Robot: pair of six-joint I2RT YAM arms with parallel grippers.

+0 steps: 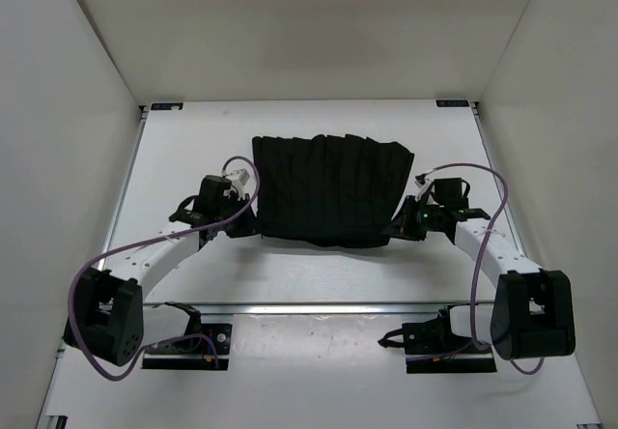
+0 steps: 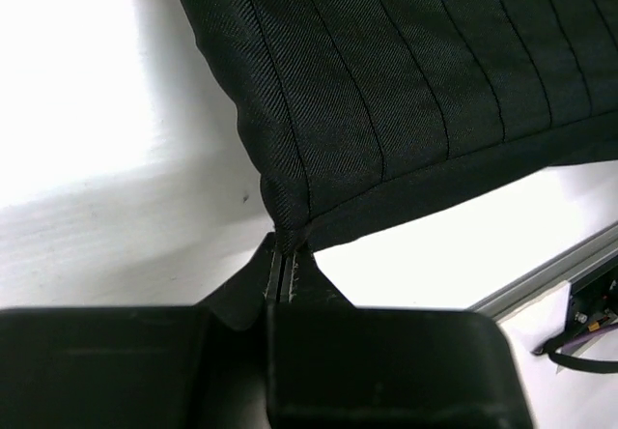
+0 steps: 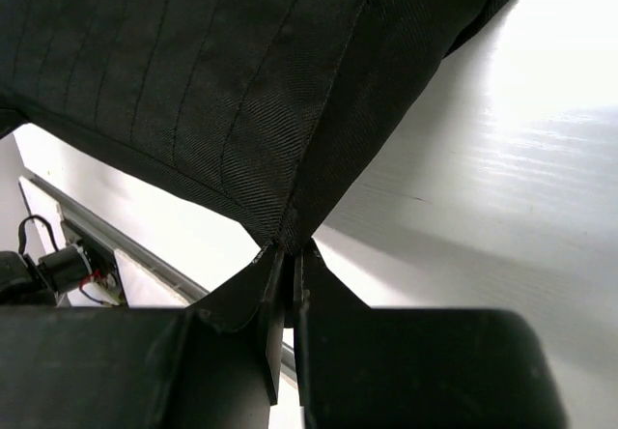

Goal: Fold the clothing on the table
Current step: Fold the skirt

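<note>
- left hand (image 2: 286,260) pinched tight on the near left corner of the clothing (image 1: 328,189)
- right hand (image 3: 288,255) pinched tight on its near right corner
- clothing spread on the white tabletop (image 1: 183,149)

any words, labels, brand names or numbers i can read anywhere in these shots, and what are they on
None: no text can be read in any view.
clothing: plain black pleated fabric, with no tag or print showing.
dark fittings at the far corners of the table: too small to tell whether they carry lettering.
arm housings: no lettering visible.
</note>
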